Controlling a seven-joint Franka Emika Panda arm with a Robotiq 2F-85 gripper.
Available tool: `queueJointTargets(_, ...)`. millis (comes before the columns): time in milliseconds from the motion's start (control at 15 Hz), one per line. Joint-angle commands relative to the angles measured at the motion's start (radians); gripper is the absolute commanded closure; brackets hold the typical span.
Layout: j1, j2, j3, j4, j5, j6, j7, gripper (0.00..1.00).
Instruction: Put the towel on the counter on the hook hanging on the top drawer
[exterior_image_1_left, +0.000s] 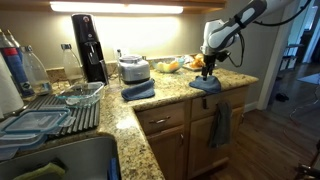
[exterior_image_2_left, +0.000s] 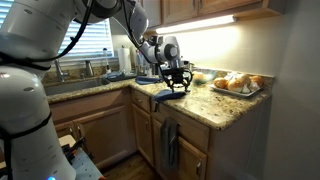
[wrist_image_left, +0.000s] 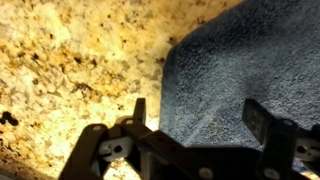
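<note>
The slate-blue towel (exterior_image_1_left: 205, 86) lies bunched on the granite counter (exterior_image_1_left: 172, 92) near its corner, and also shows in an exterior view (exterior_image_2_left: 164, 97). My gripper (exterior_image_1_left: 207, 70) hangs just above it, also in an exterior view (exterior_image_2_left: 178, 84). In the wrist view the gripper (wrist_image_left: 198, 118) is open, its fingers spread over the towel's (wrist_image_left: 240, 65) left part, with bare counter (wrist_image_left: 70, 70) beside it. A grey-green towel (exterior_image_1_left: 220, 125) hangs on the top drawer (exterior_image_1_left: 234, 97) below. A small dark hook shows just left of it.
A folded blue towel (exterior_image_1_left: 138, 90) lies further along the counter. Behind it stand a silver appliance (exterior_image_1_left: 133, 68) and a black machine (exterior_image_1_left: 88, 45). A plate of food (exterior_image_2_left: 236, 83) sits close to the gripper. A dish rack (exterior_image_1_left: 50, 112) is by the sink.
</note>
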Motion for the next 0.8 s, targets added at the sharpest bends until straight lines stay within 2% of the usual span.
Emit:
queueJointTargets(0,-0.011,0.014,0.003,0.019,-0.006,-0.005,-0.016,0.28)
queueJointTargets(67,-0.012,0.015,0.003,0.02,-0.005,-0.004,-0.018,0.3)
queueJointTargets(600,-0.017,-0.018,0.01,-0.013,0.008,0.009,-0.019,0.84)
queueJointTargets(733,-0.015,-0.033,0.012,-0.03,0.008,0.019,-0.018,0.92)
